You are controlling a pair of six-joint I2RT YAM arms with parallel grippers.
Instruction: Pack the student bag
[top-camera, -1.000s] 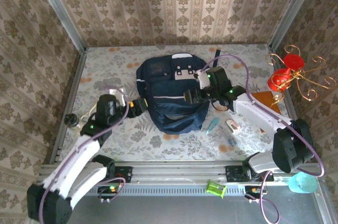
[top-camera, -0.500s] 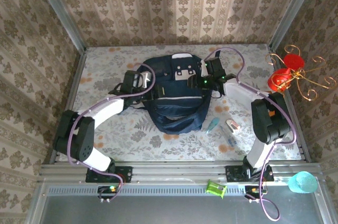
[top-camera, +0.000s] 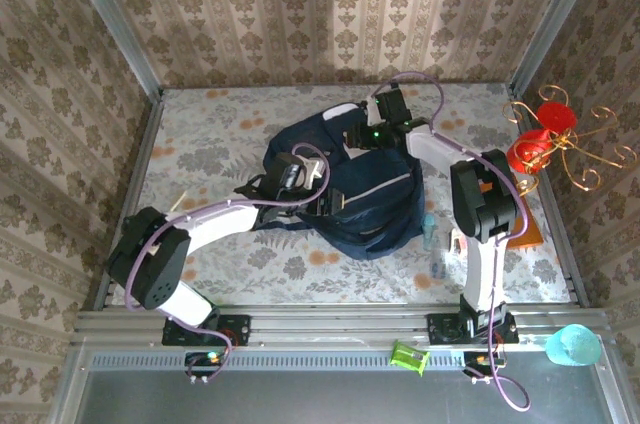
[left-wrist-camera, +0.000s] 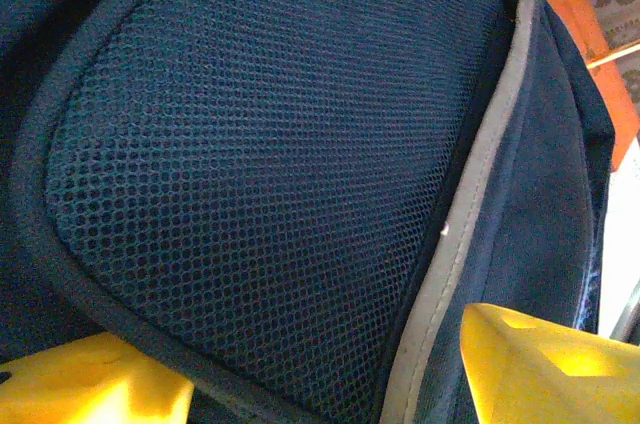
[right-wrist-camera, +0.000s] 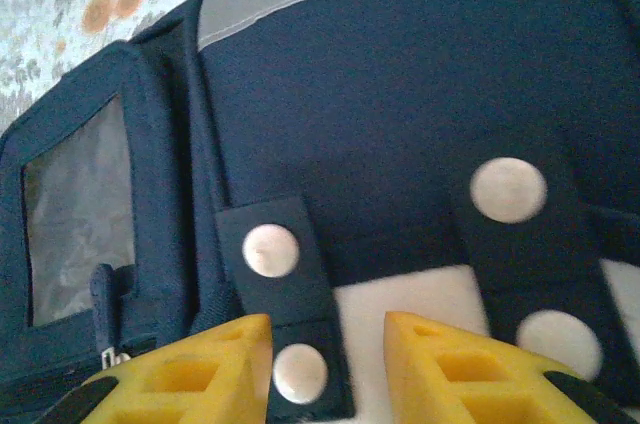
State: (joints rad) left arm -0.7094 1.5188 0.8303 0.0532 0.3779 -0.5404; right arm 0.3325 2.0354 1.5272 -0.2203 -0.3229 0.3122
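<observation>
One student bag (top-camera: 378,212), further right (tilted too)

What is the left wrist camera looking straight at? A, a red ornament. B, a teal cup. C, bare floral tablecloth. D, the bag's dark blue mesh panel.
D: the left wrist view looks onto the navy mesh panel of the student bag, edged by a grey stripe.
</observation>
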